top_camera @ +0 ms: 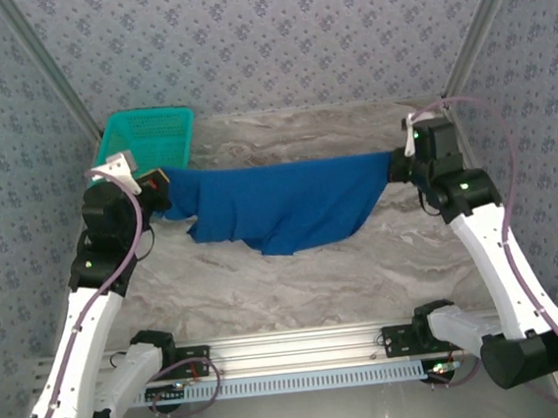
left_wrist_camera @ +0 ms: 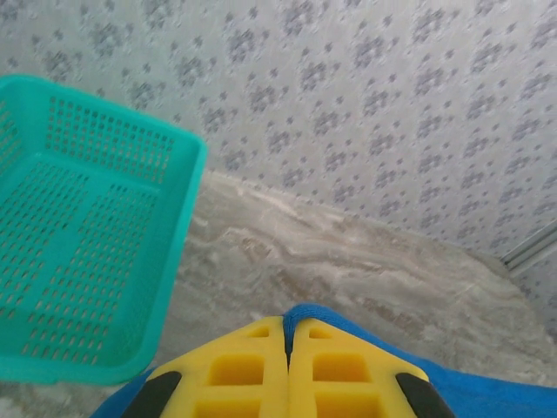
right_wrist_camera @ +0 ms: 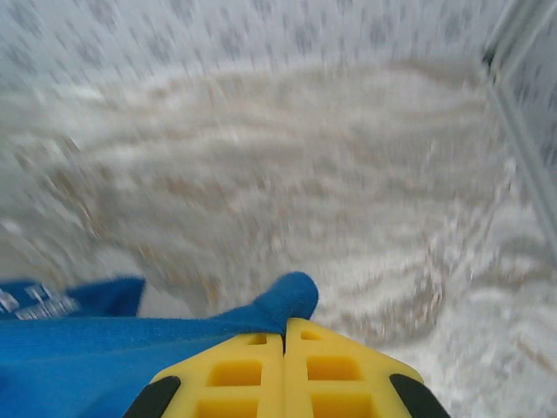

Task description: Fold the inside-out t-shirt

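The royal-blue inside-out t-shirt (top_camera: 279, 204) hangs stretched between both arms above the marble table, its lower edge sagging toward the middle. My left gripper (top_camera: 164, 195) is shut on the shirt's left end; in the left wrist view a blue fold (left_wrist_camera: 324, 315) pokes out between the yellow fingers (left_wrist_camera: 239, 366). At the shirt's right end my right gripper (top_camera: 398, 166) is shut as well. In the right wrist view a nub of blue cloth (right_wrist_camera: 287, 300) sticks out above the closed yellow fingers (right_wrist_camera: 335, 370), and a pale print (right_wrist_camera: 35, 303) shows at far left.
A teal plastic mesh basket (top_camera: 147, 138) sits at the back left, close beside the left gripper, its rim (left_wrist_camera: 178, 252) near the fingers. Patterned walls enclose the table on three sides. An aluminium rail (top_camera: 302, 343) runs along the near edge.
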Controlling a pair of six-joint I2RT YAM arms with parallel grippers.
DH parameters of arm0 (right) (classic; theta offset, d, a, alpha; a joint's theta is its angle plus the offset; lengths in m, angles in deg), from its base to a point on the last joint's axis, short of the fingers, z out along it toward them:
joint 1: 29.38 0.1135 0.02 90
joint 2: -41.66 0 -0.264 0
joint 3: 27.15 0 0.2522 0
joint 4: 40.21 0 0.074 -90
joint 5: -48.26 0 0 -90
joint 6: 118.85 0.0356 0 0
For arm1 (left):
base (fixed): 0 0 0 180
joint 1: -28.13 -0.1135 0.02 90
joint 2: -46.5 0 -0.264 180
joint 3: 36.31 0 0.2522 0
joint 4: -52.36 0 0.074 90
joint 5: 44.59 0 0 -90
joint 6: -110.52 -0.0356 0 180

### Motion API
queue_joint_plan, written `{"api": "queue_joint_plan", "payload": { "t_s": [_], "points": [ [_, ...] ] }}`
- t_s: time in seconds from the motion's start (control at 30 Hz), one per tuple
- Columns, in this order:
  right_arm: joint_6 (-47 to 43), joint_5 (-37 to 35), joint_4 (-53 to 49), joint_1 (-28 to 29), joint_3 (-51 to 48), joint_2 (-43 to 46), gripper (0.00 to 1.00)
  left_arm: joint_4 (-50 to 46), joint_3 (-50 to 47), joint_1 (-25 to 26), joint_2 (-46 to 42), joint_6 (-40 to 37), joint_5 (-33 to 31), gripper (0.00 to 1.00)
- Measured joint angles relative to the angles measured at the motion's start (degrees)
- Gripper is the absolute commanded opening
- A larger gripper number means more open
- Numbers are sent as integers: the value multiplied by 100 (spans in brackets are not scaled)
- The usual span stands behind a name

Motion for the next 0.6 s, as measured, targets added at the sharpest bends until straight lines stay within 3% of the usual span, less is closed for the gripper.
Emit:
{"api": "queue_joint_plan", "payload": {
  "t_s": [0.17, 0.27, 0.37, 0.6],
  "points": [
    [-208, -26, 125, 214, 1397, -28, 0, 181, 1198, 105, 363, 0, 195, 0],
    [-323, -107, 83, 337, 1853, 122, 0, 111, 1845, 463, 299, -284, 186, 0],
    [-433, -216, -192, 396, 2304, 348, 0, -160, 2356, 713, 90, -603, 162, 0],
    [-597, -278, -671, 415, 3620, 684, 0, -964, 3849, 739, -55, -1172, 127, 0]
  ]
}}
